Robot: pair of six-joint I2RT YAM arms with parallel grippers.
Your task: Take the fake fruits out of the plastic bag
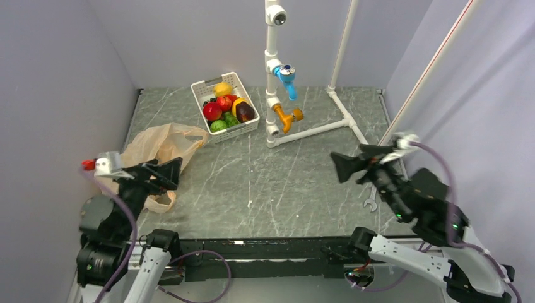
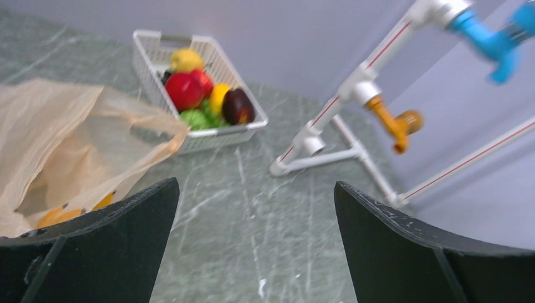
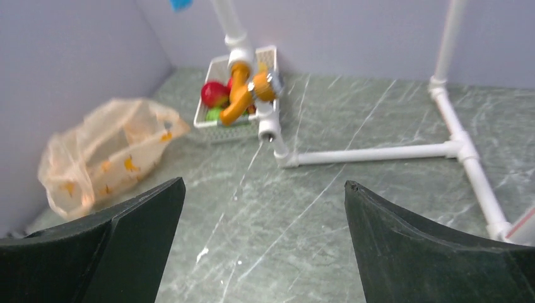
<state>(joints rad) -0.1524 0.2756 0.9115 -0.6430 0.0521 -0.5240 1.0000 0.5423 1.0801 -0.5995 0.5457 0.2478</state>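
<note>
The peach plastic bag (image 1: 161,146) lies puffed out at the table's left side, its handle loop toward the basket; it also shows in the left wrist view (image 2: 69,142) and the right wrist view (image 3: 107,154). No fruit shape shows through it. The fake fruits sit in a white basket (image 1: 203,86): a red apple (image 1: 212,111), a green fruit (image 1: 218,125) and a maroon fruit (image 1: 245,112). My left gripper (image 1: 169,172) hovers open over the bag's near edge, nothing between its fingers (image 2: 255,186). My right gripper (image 1: 337,168) hangs open and bare at the right (image 3: 265,183).
A white pipe frame (image 1: 312,130) with a blue valve (image 1: 287,79) and an orange valve (image 1: 288,117) stands at the back middle. A wrench (image 1: 371,203) lies near the right edge. Walls enclose the table on three sides. A yellow lemon (image 1: 222,89) tops the basket.
</note>
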